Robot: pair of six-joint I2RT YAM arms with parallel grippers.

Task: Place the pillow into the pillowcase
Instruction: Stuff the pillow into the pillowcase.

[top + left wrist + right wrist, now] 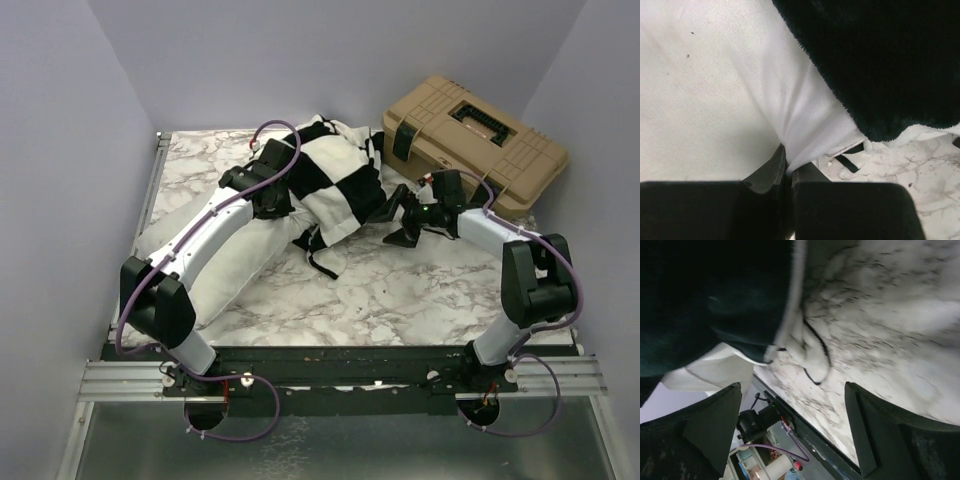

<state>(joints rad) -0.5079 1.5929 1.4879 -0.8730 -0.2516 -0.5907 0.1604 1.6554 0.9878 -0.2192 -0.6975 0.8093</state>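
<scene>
The white pillow [245,265] lies slanted from the near left toward the table's middle. Its far end goes under the black-and-white checked pillowcase [340,175]. My left gripper [283,208] sits where the two meet. In the left wrist view the left gripper [787,169] is shut on a pinched fold of the pillow [715,100], beside the black pile of the pillowcase [880,60]. My right gripper [392,218] hovers at the pillowcase's right edge. In the right wrist view the right gripper [792,390] stands open and holds nothing, with the pillowcase [715,300] just beyond its fingers.
A tan toolbox [470,140] stands at the back right, close behind the right arm. A thin black tie [817,357] trails from the pillowcase onto the marble table [400,290]. Walls close in on three sides.
</scene>
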